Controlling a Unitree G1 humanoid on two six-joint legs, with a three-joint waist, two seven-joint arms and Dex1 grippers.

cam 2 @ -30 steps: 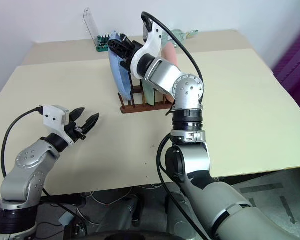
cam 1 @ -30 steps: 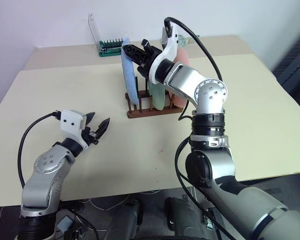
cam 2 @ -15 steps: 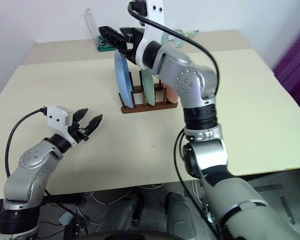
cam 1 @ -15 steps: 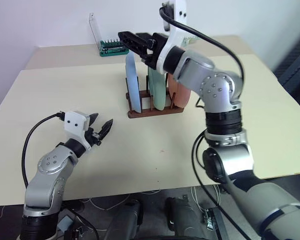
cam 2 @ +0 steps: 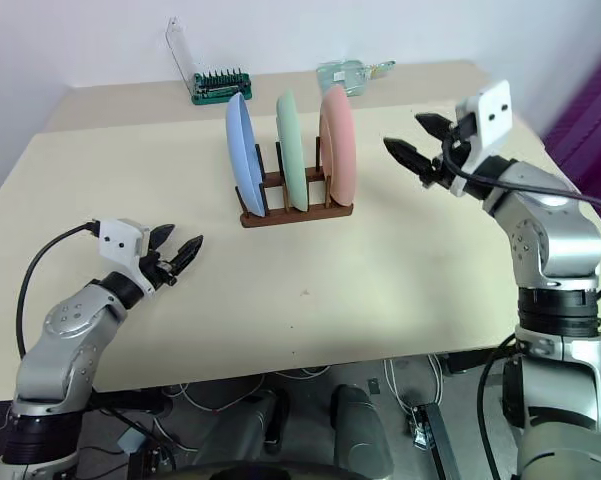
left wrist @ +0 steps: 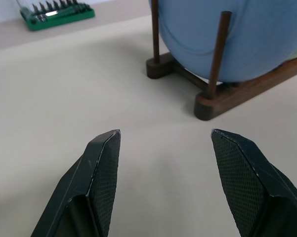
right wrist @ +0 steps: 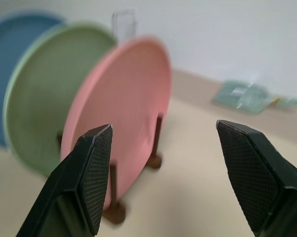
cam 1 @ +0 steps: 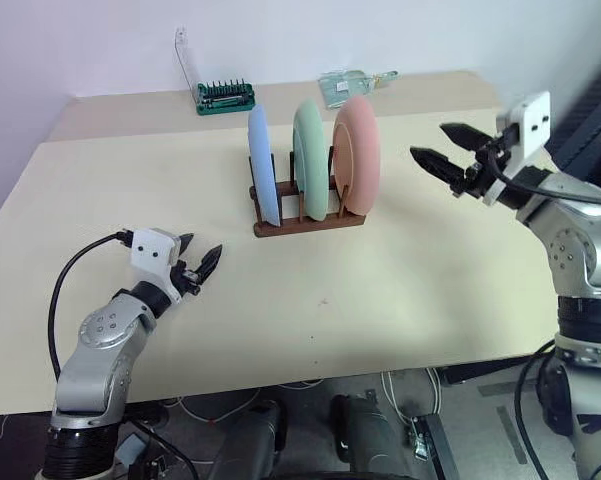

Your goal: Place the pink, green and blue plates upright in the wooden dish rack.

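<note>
Three plates stand upright in the wooden dish rack [cam 1: 308,222], which sits on the tabletop [cam 1: 400,280] toward the far edge, about mid-width. Left to right: left gripper [cam 1: 200,264] hovers low over the tabletop on the left side, about midway between front and back, fingers apart, nothing between them, pointing toward the rack. In the left wrist view the blue plate [left wrist: 227,34] and two dark pegs fill the far side, gripper well apart from them. Green-based tool holder [cam 1: 226,96] with a clear upright panel sits at the far edge, behind and left of the rack. In the rack: blue plate on the left end, green plate [cam 1: 310,160] in the middle, pink plate [cam 1: 358,155] on the right end, each between pegs, none touching another. Clear packet [cam 1: 345,84] lies at the far edge behind the pink plate. Right gripper [cam 1: 448,147] is raised over the tabletop right of the rack, fingers apart and empty, aimed at the pink plate, well apart from it.
</note>
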